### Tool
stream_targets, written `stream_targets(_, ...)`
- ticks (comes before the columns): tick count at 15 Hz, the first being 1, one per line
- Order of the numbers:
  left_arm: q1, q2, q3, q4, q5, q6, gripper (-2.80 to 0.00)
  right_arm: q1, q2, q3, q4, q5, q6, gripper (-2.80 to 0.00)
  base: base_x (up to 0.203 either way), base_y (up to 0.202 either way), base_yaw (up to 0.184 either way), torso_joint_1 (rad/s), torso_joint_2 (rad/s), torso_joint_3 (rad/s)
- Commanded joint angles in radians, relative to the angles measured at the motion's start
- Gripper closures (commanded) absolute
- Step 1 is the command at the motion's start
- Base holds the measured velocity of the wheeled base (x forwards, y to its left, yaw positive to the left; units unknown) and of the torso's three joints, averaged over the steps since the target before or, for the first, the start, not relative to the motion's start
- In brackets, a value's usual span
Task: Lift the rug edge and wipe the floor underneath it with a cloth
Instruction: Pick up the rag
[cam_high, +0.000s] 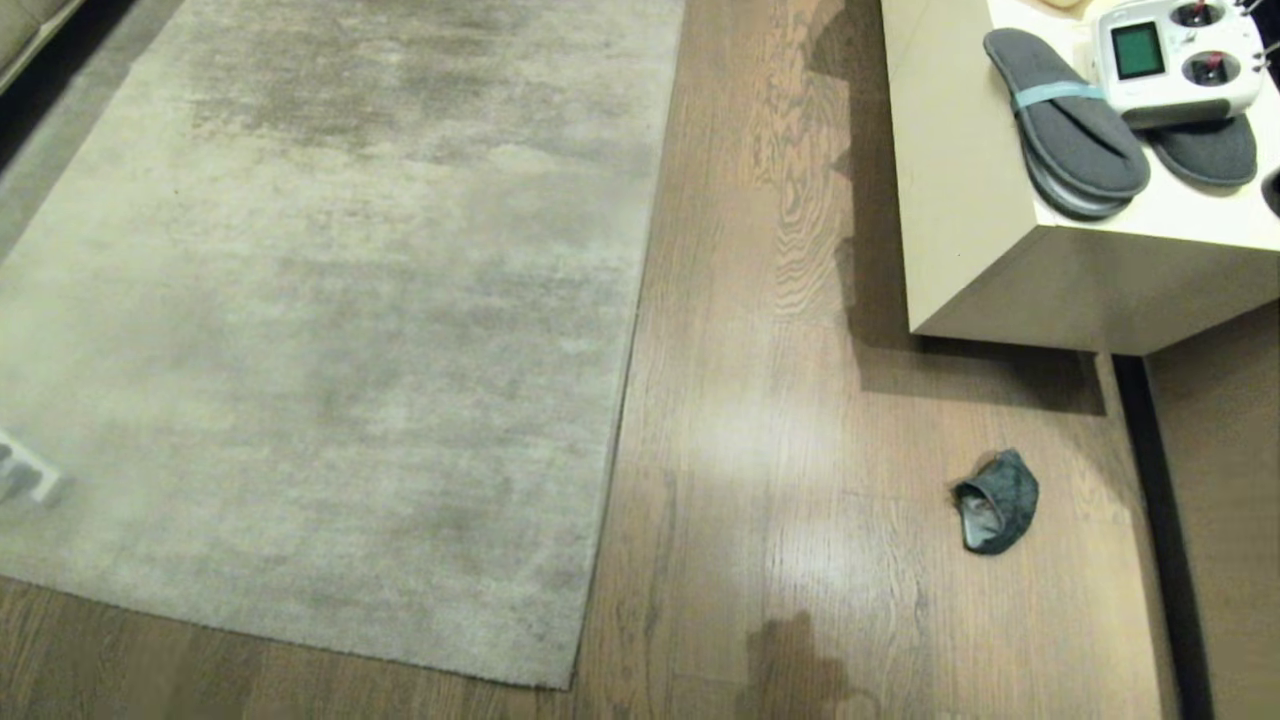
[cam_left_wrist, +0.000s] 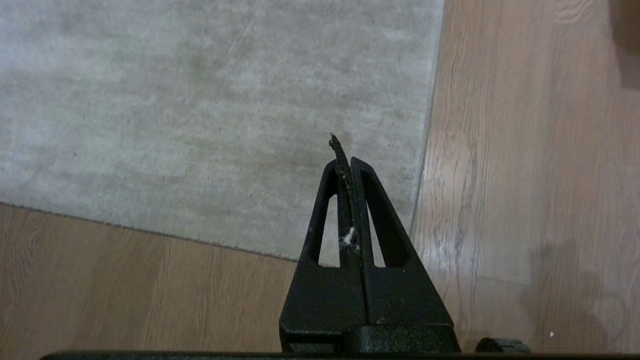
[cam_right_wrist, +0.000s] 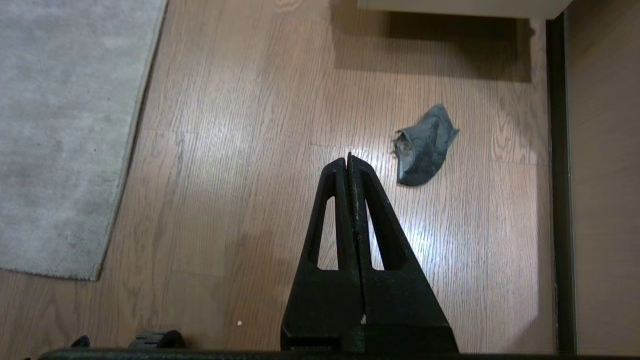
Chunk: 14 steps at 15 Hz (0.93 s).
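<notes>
Both our left gripper (cam_left_wrist: 347, 162) and right gripper (cam_right_wrist: 348, 160) hang closed and empty; the cloth (cam_high: 996, 502) lies on the floor (cam_high: 760, 400) beside the rug (cam_high: 330, 300).

A pale cabinet (cam_high: 960, 200) carries two grey slippers (cam_high: 1065, 125) (one banded teal) and a white remote controller (cam_high: 1175, 60)

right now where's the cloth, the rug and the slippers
cloth (cam_high: 996, 503), head view, middle of the crumpled rag
rug (cam_high: 330, 330), head view, middle of the pile
slippers (cam_high: 1070, 125), head view, sole of the nearer slipper
</notes>
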Motion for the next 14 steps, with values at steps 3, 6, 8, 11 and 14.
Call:
stream_targets(3, 0.001, 0.001, 0.0, 0.0, 0.001, -0.001, 0.0, 0.0, 0.0, 0.0, 0.0, 0.0, 0.0, 0.0, 0.0, 0.0, 0.0, -0.001, 0.0, -0.2)
stream_targets(6, 0.001, 0.001, 0.0, 0.0, 0.001, -0.001, 0.0, 0.0, 0.0, 0.0, 0.0, 0.0, 0.0, 0.0, 0.0, 0.0, 0.0, 0.002, 0.0, -0.2)
stream_targets(8, 0.001, 0.001, 0.0, 0.0, 0.001, -0.001, 0.0, 0.0, 0.0, 0.0, 0.0, 0.0, 0.0, 0.0, 0.0, 0.0, 0.0, 0.003, 0.0, -0.194)
stream_targets(11, 0.001, 0.001, 0.0, 0.0, 0.001, -0.001, 0.0, 0.0, 0.0, 0.0, 0.0, 0.0, 0.0, 0.0, 0.0, 0.0, 0.0, 0.001, 0.0, -0.196)
stream_targets(14, 0.001, 0.001, 0.0, 0.0, 0.001, -0.001, 0.0, 0.0, 0.0, 0.0, 0.0, 0.0, 0.0, 0.0, 0.0, 0.0, 0.0, 0.002, 0.0, -0.195)
